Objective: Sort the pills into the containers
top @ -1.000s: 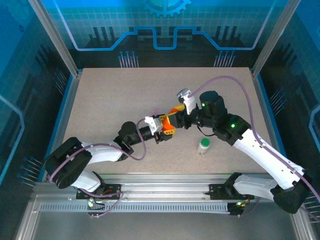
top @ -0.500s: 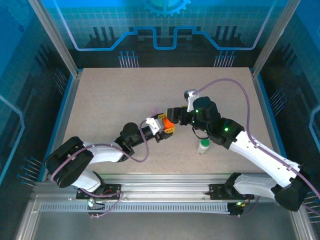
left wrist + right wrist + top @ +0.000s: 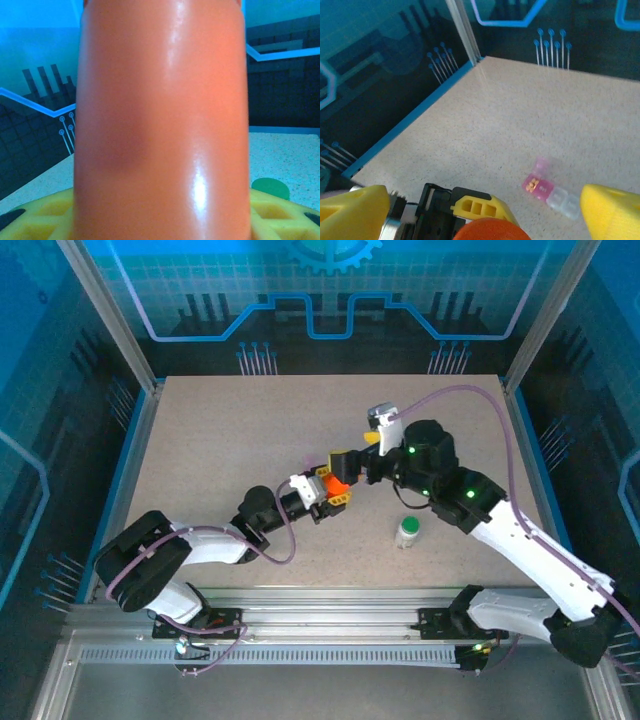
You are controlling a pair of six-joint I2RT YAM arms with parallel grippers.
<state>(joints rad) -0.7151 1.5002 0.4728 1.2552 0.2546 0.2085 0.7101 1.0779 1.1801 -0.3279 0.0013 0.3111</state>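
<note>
My left gripper point(image 3: 328, 492) is shut on an orange bottle point(image 3: 337, 483) and holds it above the middle of the table. In the left wrist view the orange bottle point(image 3: 160, 120) spans the frame between the yellow fingers point(image 3: 35, 215). My right gripper point(image 3: 347, 461) is just beyond the bottle's top. In the right wrist view the right gripper point(image 3: 481, 214) is open, and its yellow fingertips point(image 3: 612, 215) stand wide on either side of the bottle top point(image 3: 490, 231). The containers point(image 3: 551, 192) lie on the table beyond. The pink compartment point(image 3: 538, 184) is open with small orange pills in it, and colourless compartments point(image 3: 564, 203) adjoin it.
A small bottle with a green cap point(image 3: 407, 531) stands on the table at the right, near the right forearm; its cap point(image 3: 270, 187) also shows past the orange bottle. Blue-edged walls point(image 3: 410, 120) and metal posts point(image 3: 115, 325) ring the speckled table point(image 3: 220, 440).
The right gripper's jaws have gone from closed around the orange bottle's top to wide open, and its wrist has shifted slightly. The left arm has kept still with the bottle.
</note>
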